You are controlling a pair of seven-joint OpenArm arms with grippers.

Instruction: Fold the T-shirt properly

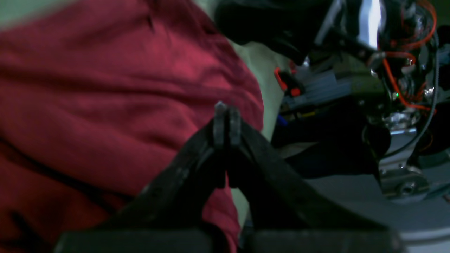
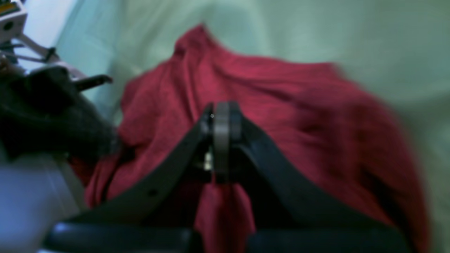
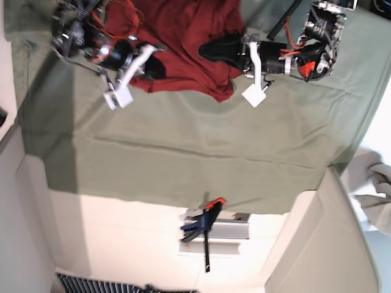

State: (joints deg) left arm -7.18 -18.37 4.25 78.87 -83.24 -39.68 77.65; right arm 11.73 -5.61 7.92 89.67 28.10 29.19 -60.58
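Matt red cloth T-shirt; green tablecloth (matt, creased)

Base overhead; close, blurred wrists seemingly share T-shirt.

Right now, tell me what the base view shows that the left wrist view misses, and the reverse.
Only base: the whole green cloth and a clamp beyond its edge. Only left wrist: the left claw close up, tips pressed shut, red fabric lying beyond them. Both: the red T-shirt and the right arm.
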